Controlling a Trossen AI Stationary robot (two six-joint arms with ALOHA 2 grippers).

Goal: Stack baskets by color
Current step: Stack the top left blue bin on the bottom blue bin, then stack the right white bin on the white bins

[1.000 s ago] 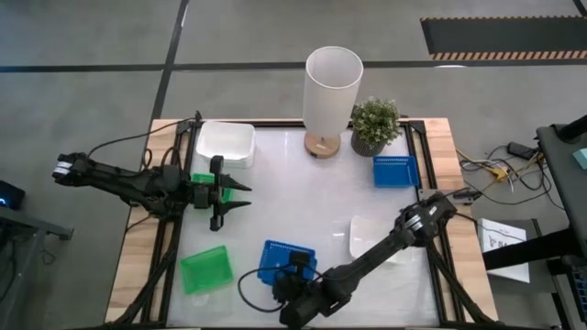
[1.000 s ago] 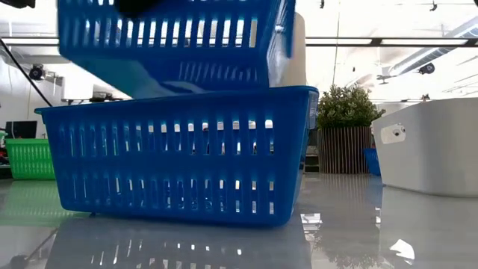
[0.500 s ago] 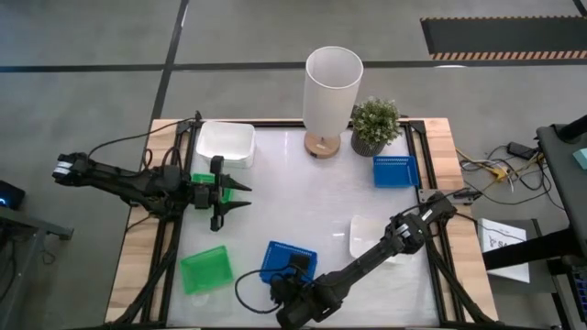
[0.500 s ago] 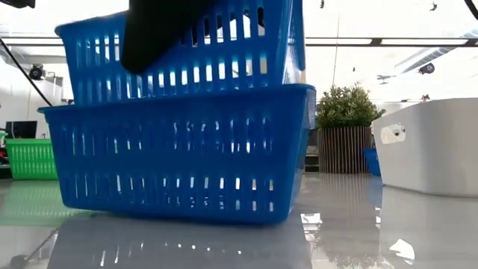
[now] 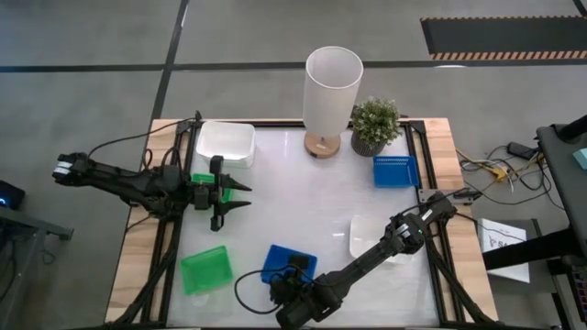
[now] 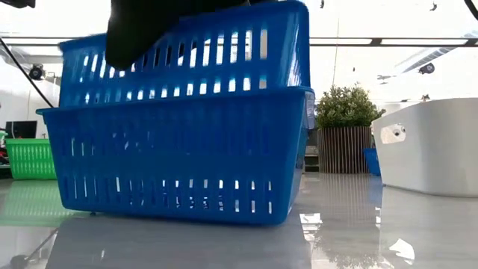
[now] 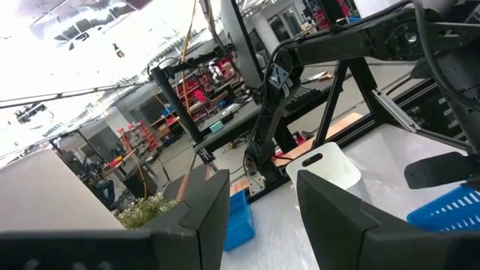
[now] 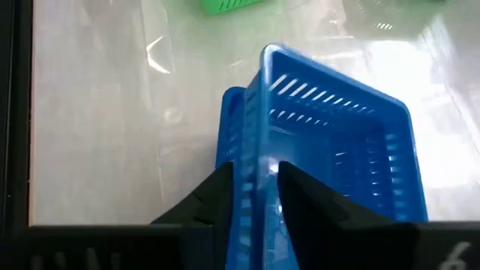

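High view: right gripper (image 5: 292, 275) at lower centre of frame, over the blue stack. Low view shows the upper blue basket (image 6: 202, 56) nested tilted inside the lower blue basket (image 6: 175, 157). Right wrist view: fingers (image 8: 296, 195) straddle the upper basket's wall; can't tell if they're clamping or slack. Left gripper (image 5: 240, 195) at left-centre, jaws apart, holding nothing. Third blue basket (image 5: 394, 170) upper right, green basket (image 5: 205, 269) lower left, white basket (image 5: 226, 143) upper left
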